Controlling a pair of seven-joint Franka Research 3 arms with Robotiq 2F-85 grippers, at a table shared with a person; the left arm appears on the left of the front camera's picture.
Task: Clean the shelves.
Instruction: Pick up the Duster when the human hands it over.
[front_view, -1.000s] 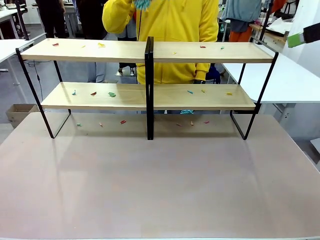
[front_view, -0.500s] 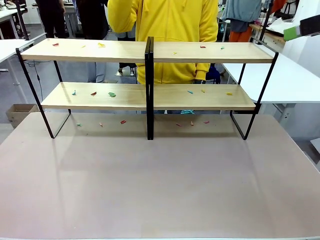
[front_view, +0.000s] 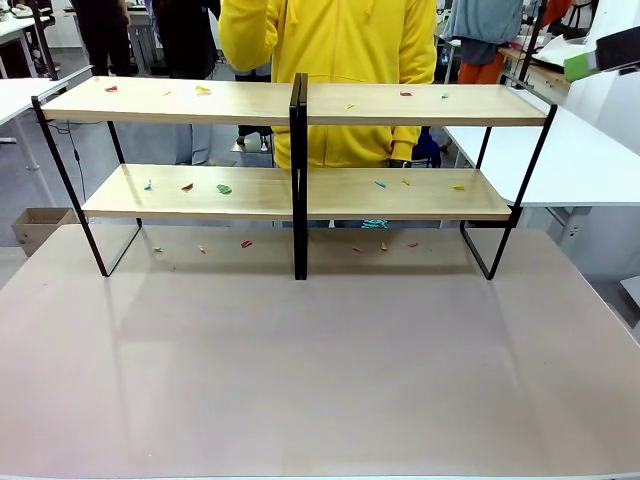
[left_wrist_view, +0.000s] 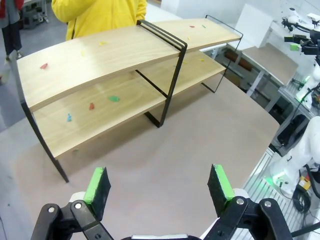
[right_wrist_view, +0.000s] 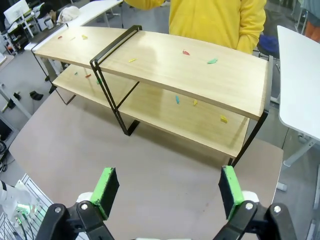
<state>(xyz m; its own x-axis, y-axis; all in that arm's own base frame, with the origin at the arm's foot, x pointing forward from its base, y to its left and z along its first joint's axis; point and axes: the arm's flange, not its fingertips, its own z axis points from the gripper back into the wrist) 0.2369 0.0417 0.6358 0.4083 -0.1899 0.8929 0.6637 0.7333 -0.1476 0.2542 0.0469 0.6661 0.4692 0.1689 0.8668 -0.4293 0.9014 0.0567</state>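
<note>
The shelves (front_view: 300, 105) stand across the far half of the table, two light-wood boards on a black frame with a black centre post. Small coloured scraps lie on the upper board (front_view: 202, 90), on the lower board (front_view: 224, 188) and on the table under it (front_view: 246, 243). In the left wrist view my left gripper (left_wrist_view: 159, 187) hangs open and empty above the table, short of the shelves (left_wrist_view: 100, 55). My right gripper (right_wrist_view: 169, 192) is also open and empty, high over the table, short of the shelves' (right_wrist_view: 190, 65) right part. One of its green-padded fingers (front_view: 585, 66) shows at the front view's top right.
A person in a yellow hoodie (front_view: 340, 60) stands right behind the shelves. White tables flank the scene at right (front_view: 570, 160) and left (front_view: 20, 95). A cardboard box (front_view: 35, 225) sits on the floor at left. The near table surface (front_view: 320, 380) is bare.
The right gripper's finger has risen slightly at the top right. The person's raised arm has shifted and a teal thing held at the top edge has left the picture.
</note>
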